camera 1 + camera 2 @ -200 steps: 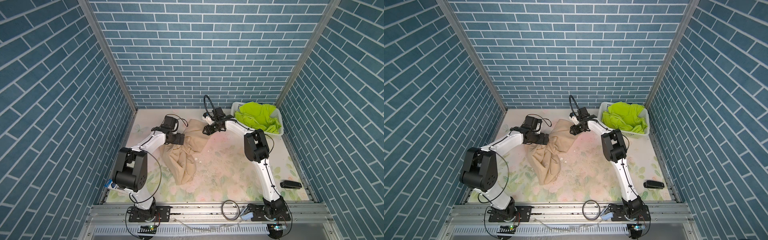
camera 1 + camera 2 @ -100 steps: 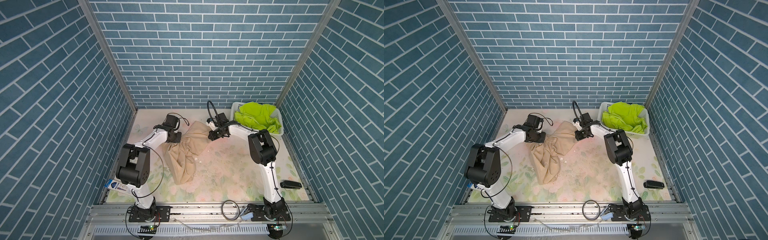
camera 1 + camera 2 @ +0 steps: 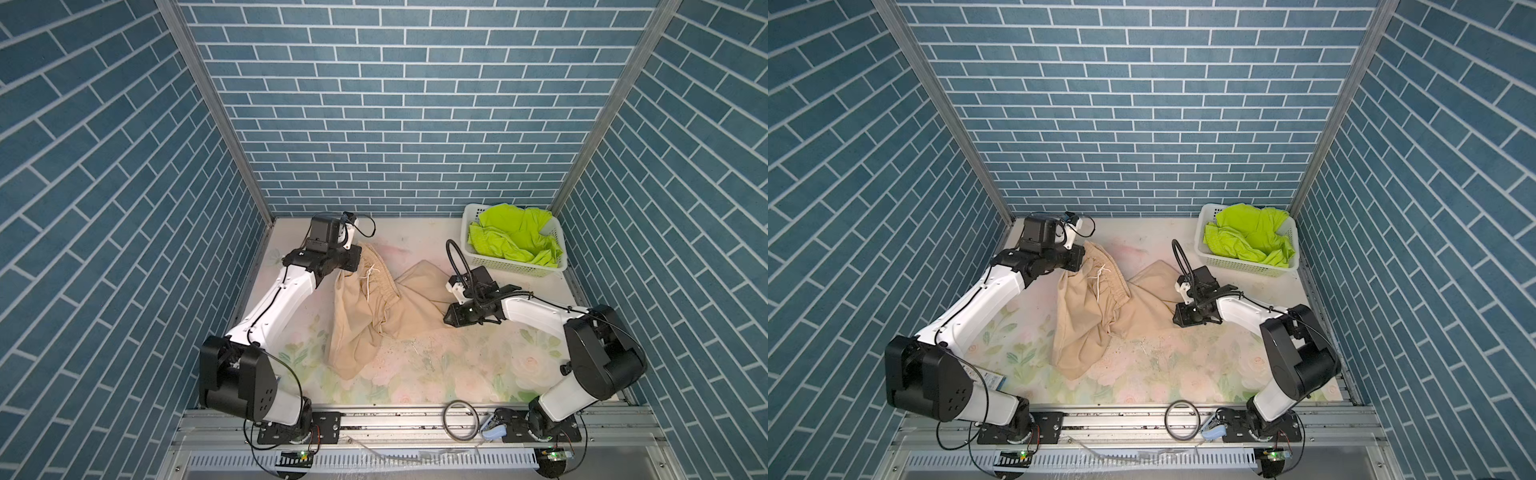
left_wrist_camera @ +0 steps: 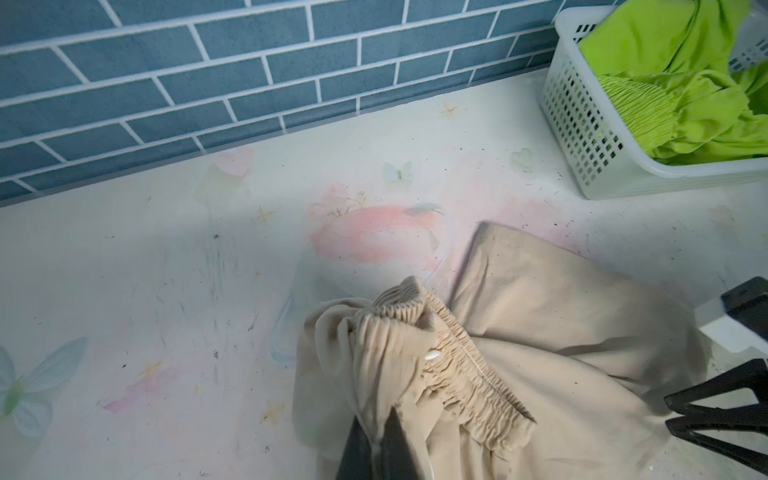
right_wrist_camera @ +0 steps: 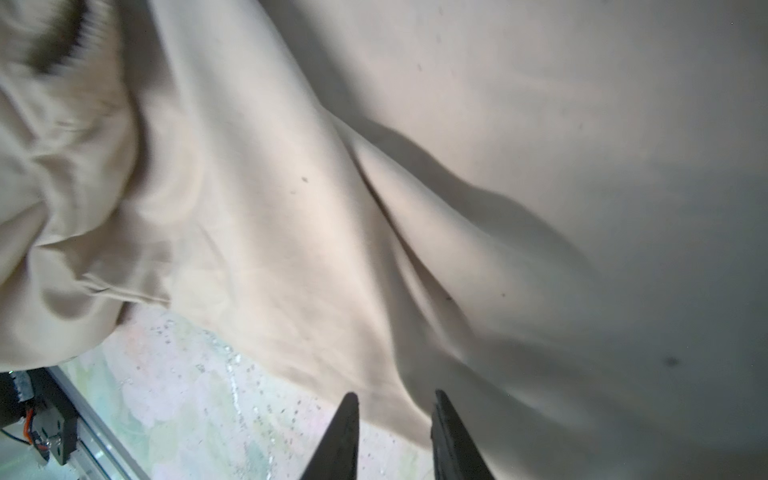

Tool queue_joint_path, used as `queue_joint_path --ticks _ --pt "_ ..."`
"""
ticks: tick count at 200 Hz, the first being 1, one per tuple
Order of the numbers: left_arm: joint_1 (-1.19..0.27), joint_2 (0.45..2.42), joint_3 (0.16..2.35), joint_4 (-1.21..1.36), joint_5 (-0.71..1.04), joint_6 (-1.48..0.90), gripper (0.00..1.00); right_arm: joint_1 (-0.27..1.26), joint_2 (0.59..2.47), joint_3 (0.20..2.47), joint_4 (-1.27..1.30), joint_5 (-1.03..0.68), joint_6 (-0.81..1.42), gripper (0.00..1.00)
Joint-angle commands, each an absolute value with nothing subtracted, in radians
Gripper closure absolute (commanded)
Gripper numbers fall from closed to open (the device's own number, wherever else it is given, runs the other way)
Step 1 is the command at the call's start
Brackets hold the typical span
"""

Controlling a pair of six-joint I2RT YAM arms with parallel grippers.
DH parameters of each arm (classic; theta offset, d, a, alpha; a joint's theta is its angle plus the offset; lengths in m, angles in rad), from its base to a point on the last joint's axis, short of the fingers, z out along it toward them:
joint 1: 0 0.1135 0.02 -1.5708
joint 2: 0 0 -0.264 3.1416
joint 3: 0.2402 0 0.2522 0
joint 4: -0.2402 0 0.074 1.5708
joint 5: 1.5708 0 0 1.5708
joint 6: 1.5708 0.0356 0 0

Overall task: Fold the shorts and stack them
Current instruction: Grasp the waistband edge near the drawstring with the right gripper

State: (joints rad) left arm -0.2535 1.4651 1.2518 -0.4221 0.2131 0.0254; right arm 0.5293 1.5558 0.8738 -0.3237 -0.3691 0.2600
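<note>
Beige shorts (image 3: 374,316): crumpled on the table (image 3: 457,374) between the two arms, one waistband corner held up a little, no fold in them yet.
Left tool (image 4: 376,440): pinched tight on the gathered waistband corner.
Right tool (image 5: 395,419): fingers a bit apart at a leg's edge, gripping nothing as far as I can see.
Green shorts (image 3: 515,237): bunched up in the basket (image 3: 511,270) at the far right corner, untouched.
Done: honestly not much, one pair is out on the table.
Left: flatten and fold the beige, then get the green out, fold it, stack both.
</note>
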Motion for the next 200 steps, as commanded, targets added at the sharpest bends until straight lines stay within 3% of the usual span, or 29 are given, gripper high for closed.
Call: queue_joint_path --ticks 1,33,64,114,200 --pt "-0.249 1.448 1.237 -0.396 0.264 0.06 1.0 0.535 1.5 0.943 -0.308 -0.388 0.164 0.6" --pt "-0.25 1.416 1.227 -0.385 0.284 0.042 1.0 0.535 1.66 1.092 -0.183 -0.573 0.152 0.56" --pt "-0.249 1.356 1.243 -0.404 0.241 0.037 1.0 0.563 1.807 1.109 0.162 -0.742 0.395 0.53" --pt "-0.25 1.325 1.255 -0.432 0.244 0.012 1.0 0.652 1.929 0.993 0.658 -0.727 0.769 0.51" --pt "-0.25 1.324 1.242 -0.428 0.223 0.008 1.0 0.718 1.97 0.988 0.734 -0.676 0.781 0.49"
